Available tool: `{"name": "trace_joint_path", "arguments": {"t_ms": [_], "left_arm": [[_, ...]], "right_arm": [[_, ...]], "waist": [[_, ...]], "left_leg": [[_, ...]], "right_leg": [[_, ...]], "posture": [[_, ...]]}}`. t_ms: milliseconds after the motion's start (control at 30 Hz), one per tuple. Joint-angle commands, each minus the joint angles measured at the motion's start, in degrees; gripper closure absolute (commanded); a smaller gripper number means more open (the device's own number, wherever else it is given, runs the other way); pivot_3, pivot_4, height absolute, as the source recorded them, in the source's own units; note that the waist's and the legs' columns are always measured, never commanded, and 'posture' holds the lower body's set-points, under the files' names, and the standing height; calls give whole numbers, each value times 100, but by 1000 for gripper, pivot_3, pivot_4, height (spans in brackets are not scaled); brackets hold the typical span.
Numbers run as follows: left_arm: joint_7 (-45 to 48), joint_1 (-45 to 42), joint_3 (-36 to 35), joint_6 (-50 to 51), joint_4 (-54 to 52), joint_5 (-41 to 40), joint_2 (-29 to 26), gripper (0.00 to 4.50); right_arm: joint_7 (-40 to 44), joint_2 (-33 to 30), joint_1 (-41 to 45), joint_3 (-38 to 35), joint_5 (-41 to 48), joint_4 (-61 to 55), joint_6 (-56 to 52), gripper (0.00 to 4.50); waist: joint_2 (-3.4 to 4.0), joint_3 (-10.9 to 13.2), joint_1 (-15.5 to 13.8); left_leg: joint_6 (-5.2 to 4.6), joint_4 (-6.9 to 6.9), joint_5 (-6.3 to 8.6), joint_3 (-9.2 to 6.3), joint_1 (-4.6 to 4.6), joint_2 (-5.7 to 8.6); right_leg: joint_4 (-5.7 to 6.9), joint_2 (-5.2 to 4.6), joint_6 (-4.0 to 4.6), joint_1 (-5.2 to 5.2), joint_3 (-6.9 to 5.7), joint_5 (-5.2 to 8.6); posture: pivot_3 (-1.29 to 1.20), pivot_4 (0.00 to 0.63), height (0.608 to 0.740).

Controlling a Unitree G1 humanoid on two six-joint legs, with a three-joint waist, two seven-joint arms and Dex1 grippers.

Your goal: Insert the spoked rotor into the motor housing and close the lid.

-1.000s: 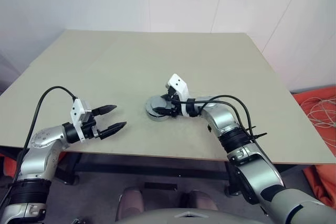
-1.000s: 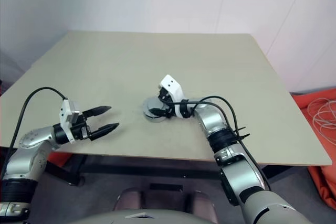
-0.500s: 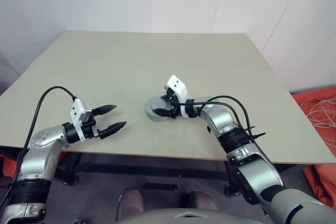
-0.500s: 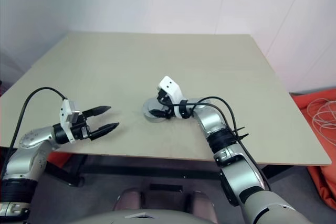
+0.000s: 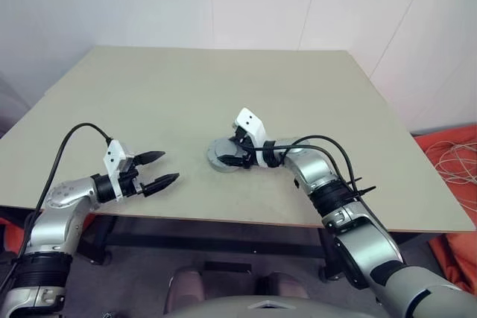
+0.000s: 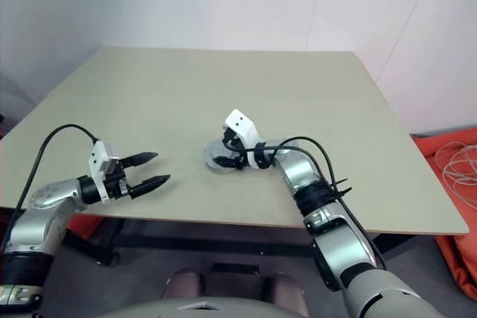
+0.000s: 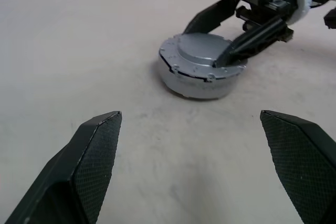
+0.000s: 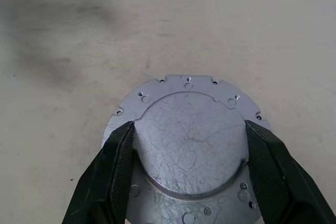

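While I watch from the head camera, the table (image 5: pixel 186 94) takes up most of the scene, pale beige and bare around the work. Near its middle, toward the front edge, sits the motor housing (image 7: pixel 197 85), a short round silvery puck. Its lid (image 8: pixel 189 145) lies flat on top, silvery face up, with a raised centre disc and small holes around the rim. I cannot see the rotor. My right gripper (image 8: pixel 188 153) reaches in from the right, its two black fingers (image 8: pixel 118 174) clamped on opposite sides of the lid's raised disc. My left gripper (image 5: pixel 159 170) hovers over the table's front edge, well apart from the housing, jaws spread wide and holding nothing, pointing toward it.
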State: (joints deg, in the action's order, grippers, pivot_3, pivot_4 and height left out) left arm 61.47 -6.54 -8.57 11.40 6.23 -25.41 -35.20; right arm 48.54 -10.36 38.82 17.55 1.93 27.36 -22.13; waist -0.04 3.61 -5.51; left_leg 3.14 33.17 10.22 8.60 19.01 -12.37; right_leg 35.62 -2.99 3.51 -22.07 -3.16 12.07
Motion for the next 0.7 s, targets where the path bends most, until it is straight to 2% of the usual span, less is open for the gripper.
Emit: {"name": "trace_joint_path", "arguments": {"t_ms": [33,700], "left_arm": [[-33,-138,-34,27,-137,10,-101,0],[465,236,-123,374,-392,-381,-279,0]], "right_arm": [[-82,75,32,62,-79,192,-378,1391],[-140,224,138,-164,30,322,-66,1391]], "waist": [[0,-2,9],[-1,-2,20]], "left_leg": [[0,0,0,0,-2,1],[1,-6,0,-2,-16,2]], "right_leg": [[0,0,0,0,0,0],[-9,2,-1,-6,0,1]], "posture": [[0,0,740],[0,0,740]]}}
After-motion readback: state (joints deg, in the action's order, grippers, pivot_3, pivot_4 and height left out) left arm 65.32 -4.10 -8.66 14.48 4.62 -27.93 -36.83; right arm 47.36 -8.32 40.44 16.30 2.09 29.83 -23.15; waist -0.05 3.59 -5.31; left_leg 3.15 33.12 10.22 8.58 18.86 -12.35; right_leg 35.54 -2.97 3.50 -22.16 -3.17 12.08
